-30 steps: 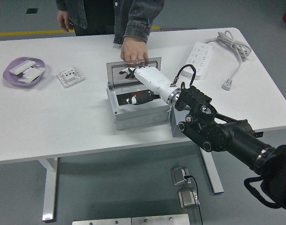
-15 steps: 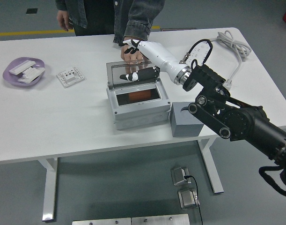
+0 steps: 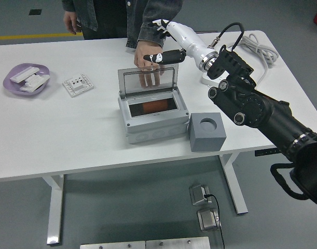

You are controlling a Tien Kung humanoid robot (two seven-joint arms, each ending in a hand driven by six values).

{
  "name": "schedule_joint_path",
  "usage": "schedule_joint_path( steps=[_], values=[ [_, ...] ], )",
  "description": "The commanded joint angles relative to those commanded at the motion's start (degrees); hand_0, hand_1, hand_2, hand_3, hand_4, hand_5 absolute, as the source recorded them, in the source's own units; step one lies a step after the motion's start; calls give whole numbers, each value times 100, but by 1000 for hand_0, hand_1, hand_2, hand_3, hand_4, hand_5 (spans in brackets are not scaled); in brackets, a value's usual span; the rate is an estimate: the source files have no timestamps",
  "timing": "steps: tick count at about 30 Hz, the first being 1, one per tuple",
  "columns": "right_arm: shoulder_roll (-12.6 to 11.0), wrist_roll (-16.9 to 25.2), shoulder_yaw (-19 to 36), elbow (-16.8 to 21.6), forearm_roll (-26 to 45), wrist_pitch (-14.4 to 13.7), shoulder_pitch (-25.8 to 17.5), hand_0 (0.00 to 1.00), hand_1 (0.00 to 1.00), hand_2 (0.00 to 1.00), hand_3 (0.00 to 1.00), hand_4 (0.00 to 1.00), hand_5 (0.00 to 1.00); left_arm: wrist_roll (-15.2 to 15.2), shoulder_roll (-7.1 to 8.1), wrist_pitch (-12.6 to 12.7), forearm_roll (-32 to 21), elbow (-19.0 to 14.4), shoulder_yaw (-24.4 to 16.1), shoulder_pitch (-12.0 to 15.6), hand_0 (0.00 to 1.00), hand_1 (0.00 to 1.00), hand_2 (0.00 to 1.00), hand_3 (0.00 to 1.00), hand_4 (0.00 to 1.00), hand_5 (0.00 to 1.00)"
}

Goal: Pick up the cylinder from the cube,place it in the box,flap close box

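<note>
From the head view, the grey box [image 3: 153, 115] sits in the middle of the frame on the white table [image 3: 70, 135], its clear lid [image 3: 148, 81] standing upright at the far side. Inside the box lies the reddish cylinder [image 3: 154, 107], seen through the opening. Just right of the box, touching or nearly so, stands the grey cube [image 3: 207, 131] with a round hollow in its top. The right hand [image 3: 167, 40] comes in from the right on a black arm and hovers above the lid's top edge, upper centre of the frame; its white and black fingers [image 3: 163, 57] are loosely spread and grip nothing. A person stands at the far side, one hand [image 3: 147, 56] resting fingers-down behind the lid, just under the robot's hand, the other hand [image 3: 71, 22] hanging at the upper left. At the left edge sits a purple dish [image 3: 15, 85] holding white parts, with a white socket plate [image 3: 78, 84] near it. A white power strip [image 3: 222, 58] with its cable lies at the upper right.
</note>
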Motion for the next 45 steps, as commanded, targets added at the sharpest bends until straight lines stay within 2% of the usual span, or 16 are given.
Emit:
schedule_joint_path(
  steps=[4, 9, 18, 26, 35, 45],
  values=[
    [65, 53, -59, -528, 34, -46, -97, 707, 648, 700, 824, 956, 423, 14, -5, -15, -19, 0, 46, -2, 633, 538, 503, 605, 572, 171],
    [70, 58, -268, -539, 124, -108, -193, 706, 648, 698, 824, 951, 427, 38, -24, -23, -13, 0, 52, 17, 632, 538, 503, 605, 571, 169],
    [-97, -23, -743, 130, 137, -246, -331, 707, 649, 695, 824, 940, 428, 19, -62, -24, -24, 0, 60, 38, 632, 538, 503, 604, 571, 166],
    [-347, -162, -1141, 822, -222, -308, -439, 708, 643, 691, 823, 932, 437, 6, -86, -22, -30, 0, 73, 69, 632, 538, 505, 604, 570, 159],
    [-547, -287, -1349, 1283, -376, -304, -584, 694, 639, 690, 820, 930, 443, -5, -104, -16, -32, 0, 77, 104, 632, 538, 505, 605, 569, 155],
    [-946, -626, -1452, 2384, -1118, -165, -813, 664, 627, 694, 822, 922, 442, 4, -134, -17, -44, 0, 51, 187, 632, 537, 505, 604, 569, 153]
  ],
)
